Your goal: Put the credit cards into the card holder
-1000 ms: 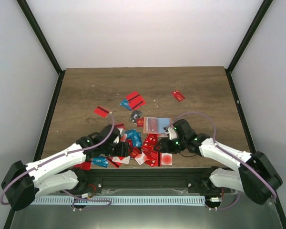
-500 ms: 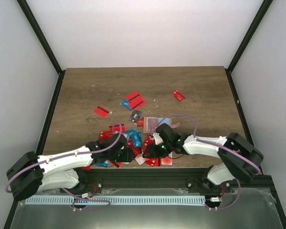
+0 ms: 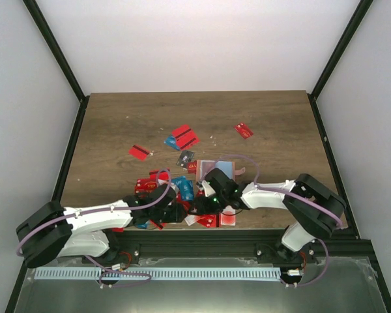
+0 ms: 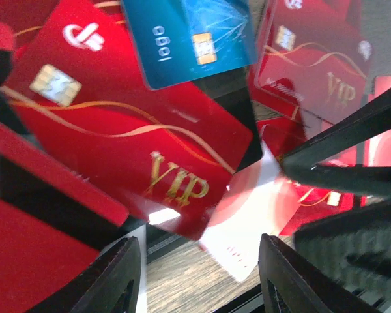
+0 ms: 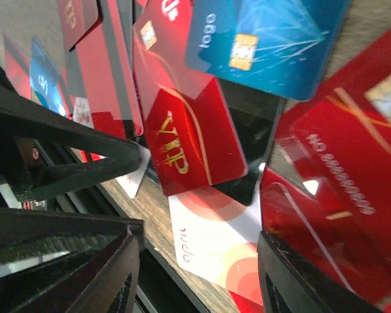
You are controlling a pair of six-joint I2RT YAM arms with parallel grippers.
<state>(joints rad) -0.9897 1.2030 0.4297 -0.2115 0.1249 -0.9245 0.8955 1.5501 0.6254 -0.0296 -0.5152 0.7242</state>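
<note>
Two arms lean in from the near edge of the counter [image 3: 117, 117] in the top view. They meet over a heap of credit cards [image 3: 182, 189] lying against the middle of that edge. The left gripper [image 3: 177, 211] and the right gripper [image 3: 205, 203] sit low over the heap, almost tip to tip, too small here to tell how their fingers stand. The card holder [image 3: 225, 165] lies just beyond the heap, towards the counter's middle, partly hidden by the right wrist. Loose cards lie farther out: a red pair [image 3: 184, 137], a lone red card [image 3: 244, 130] nearer the right edge, a striped red card [image 3: 139, 152] nearer the left edge, and a dark grey card [image 3: 185, 158].

From the left wrist, the left gripper is released. Its fingers [image 4: 117, 280] are spread wide, with only bare wood and the corner of a white red-dot card [image 4: 251, 222] between them. Beyond lies a red VIP card [image 4: 130, 130], overlapped by a blue card [image 4: 189, 39]. The other gripper's black fingers reach in from the right.

From the right wrist, the right gripper is likewise released, its fingers [image 5: 111, 280] apart over the white red-dot card [image 5: 215, 241]. The red VIP card [image 5: 189, 143] and blue card [image 5: 267, 39] lie beyond.
</note>
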